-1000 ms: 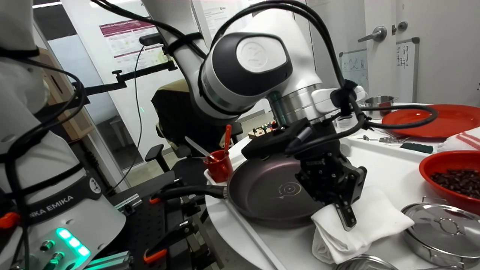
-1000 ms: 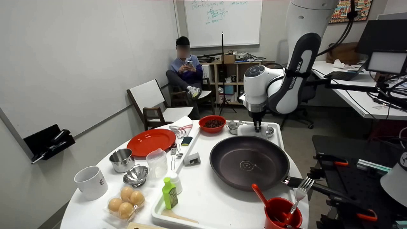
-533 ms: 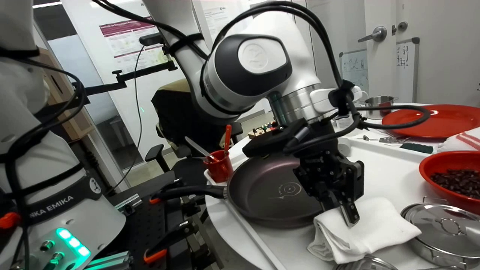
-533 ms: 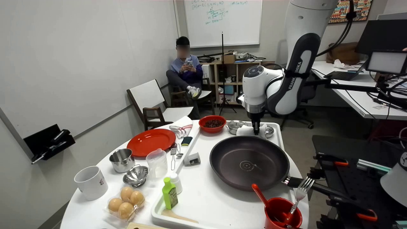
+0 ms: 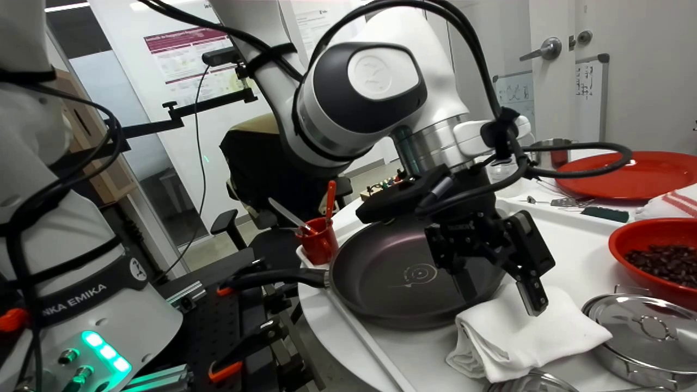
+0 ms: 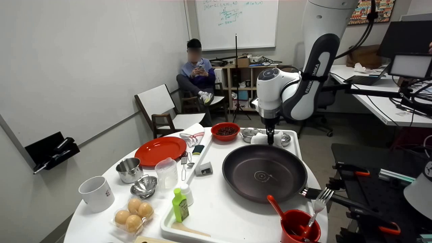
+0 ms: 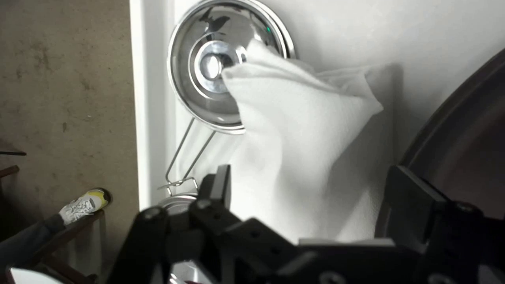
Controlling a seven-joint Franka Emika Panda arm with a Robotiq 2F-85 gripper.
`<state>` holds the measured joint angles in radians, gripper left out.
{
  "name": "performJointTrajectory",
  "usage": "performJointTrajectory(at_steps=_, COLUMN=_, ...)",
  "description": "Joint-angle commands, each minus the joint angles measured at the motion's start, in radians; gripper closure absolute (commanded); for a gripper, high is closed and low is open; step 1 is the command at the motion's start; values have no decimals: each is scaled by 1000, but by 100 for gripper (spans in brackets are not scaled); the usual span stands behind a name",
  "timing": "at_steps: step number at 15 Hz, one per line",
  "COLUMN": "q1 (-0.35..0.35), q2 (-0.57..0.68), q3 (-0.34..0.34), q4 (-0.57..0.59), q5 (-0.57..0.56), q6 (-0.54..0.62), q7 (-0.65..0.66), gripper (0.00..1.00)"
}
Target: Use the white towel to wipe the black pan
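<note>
The white towel (image 5: 531, 340) lies folded in a loose heap on the tray beside the black pan (image 5: 403, 272). In the wrist view one end of the towel (image 7: 292, 114) laps over a round steel lid. My gripper (image 5: 501, 296) is just above the towel, its fingers wide apart and nothing gripped. From the wrist, the towel fills the gap below the spread jaws of the gripper (image 7: 315, 193), and the rim of the pan (image 7: 469, 130) shows at the right. In an exterior view the gripper (image 6: 270, 141) hides part of the towel (image 6: 260, 138) behind the pan.
A lidded steel pot (image 5: 648, 332) and a red bowl of beans (image 5: 653, 231) stand past the towel. The round steel lid (image 7: 185, 59) sits by the tray's rim (image 7: 152, 118). A red cup with cutlery (image 6: 298, 224) is near the pan's handle (image 6: 341, 199).
The jaws were shut on the towel and have spread apart, letting it go. The towel has settled slightly, and the gripper has risen a little. The pan has not moved.
</note>
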<state>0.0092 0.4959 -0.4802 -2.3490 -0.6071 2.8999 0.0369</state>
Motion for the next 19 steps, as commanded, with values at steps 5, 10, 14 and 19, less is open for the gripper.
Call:
performJointTrajectory(at_steps=5, q1=-41, q2=-128, q3=70, q4=-48, q5=24, q6=-22, q7=-50, gripper=0)
performJointTrajectory(at_steps=10, q1=-96, q2=-221, q3=177, q4=-112, q5=84, q6=-37, q7=-139, gripper=0)
performJointTrajectory(at_steps=14, q1=-93, q2=-205, q3=203, q4=-110, q5=119, q6=-31, q7=-154, gripper=0)
performJointTrajectory(at_steps=19, q1=-105, q2=-243, q3=237, q4=-144, q5=148, q6=-46, q7=-184, gripper=0)
